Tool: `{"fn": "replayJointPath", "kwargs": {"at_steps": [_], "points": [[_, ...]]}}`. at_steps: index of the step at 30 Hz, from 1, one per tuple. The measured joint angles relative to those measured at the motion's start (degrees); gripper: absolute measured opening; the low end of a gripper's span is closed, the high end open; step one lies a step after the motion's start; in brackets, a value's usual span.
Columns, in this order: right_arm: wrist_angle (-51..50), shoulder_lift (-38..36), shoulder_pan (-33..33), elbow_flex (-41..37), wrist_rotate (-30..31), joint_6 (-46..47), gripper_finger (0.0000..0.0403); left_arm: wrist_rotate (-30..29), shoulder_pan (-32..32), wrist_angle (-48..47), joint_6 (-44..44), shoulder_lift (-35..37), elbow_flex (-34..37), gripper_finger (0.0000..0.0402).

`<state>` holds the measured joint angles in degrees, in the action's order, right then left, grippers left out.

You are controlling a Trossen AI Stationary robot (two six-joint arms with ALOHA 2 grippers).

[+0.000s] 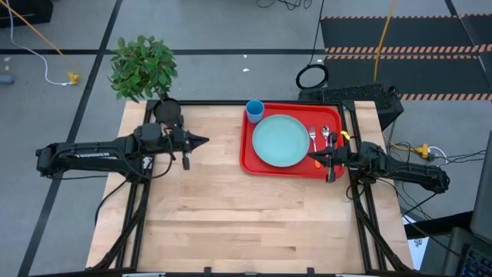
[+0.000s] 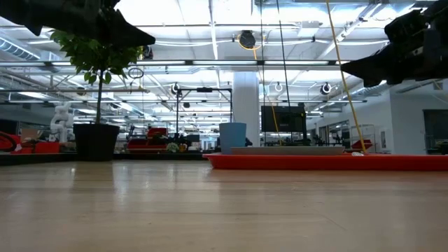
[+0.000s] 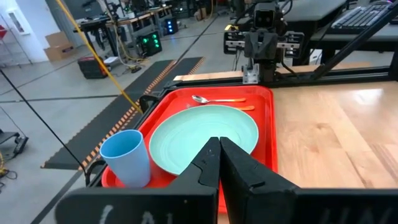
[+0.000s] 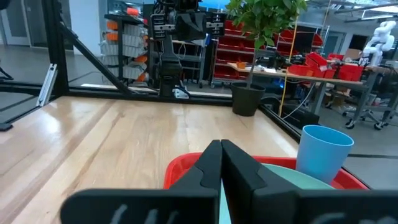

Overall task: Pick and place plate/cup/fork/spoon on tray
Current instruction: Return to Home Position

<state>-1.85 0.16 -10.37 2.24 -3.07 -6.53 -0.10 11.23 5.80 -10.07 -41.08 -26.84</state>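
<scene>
Writing: white lettering runs along the left arm [image 1: 84,156] in the high view, too small to read with certainty; no other text legible.
Tray [image 1: 247,146]: red, at about 2 o'clock on the table [image 1: 231,223], reaching its right edge.
Plate [image 1: 281,141]: teal, lying in the tray's middle.
Cup [image 1: 254,111]: blue, upright in the tray's 11 o'clock corner, just beside the plate.
Fork [image 1: 313,139]: in the tray at 3 o'clock from the plate, tines only just made out from above.
Spoon [image 1: 326,136]: alongside the fork, on its outer side; its orange end is partly under the right arm.
Left gripper [image 1: 204,141]: jaws together, holding nothing, above bare wood at 9 o'clock from the tray, well apart from it.
Right gripper [image 1: 310,156]: jaws together, holding nothing, over the tray's 4 o'clock part near the cutlery handles.
Plant [image 1: 143,67]: potted, at the table's 11 o'clock corner.
Low view only: room behind, both grippers raised clear of the table; tray seen edge-on, so plate and cutlery barely show.
Left wrist view: spoon bowl clear beyond the plate; the fork cannot be told apart there.
Right wrist view: cup and a sliver of plate; cutlery hidden behind the fingers.
</scene>
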Motion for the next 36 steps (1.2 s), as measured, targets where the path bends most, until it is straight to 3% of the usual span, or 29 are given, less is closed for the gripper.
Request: {"fn": "replayJointPath", "kwargs": {"at_steps": [10, 16, 36], "points": [[-0.23, 0.02, 7.33, 0.00, 0.39, 2.91, 0.0000, 0.00, 0.03, 0.82, -0.34, 0.00, 0.01, 0.0002], [-0.19, 0.69, 12.81, 0.00, 4.37, 2.10, 0.0000, -0.04, -0.91, -0.09, 1.22, -0.13, 0.01, 0.0002], [5.10, 0.81, 13.22, -0.02, 6.34, 2.82, 0.0000, -4.81, -11.01, -7.21, 5.32, -0.17, 0.05, 0.0005]]}}
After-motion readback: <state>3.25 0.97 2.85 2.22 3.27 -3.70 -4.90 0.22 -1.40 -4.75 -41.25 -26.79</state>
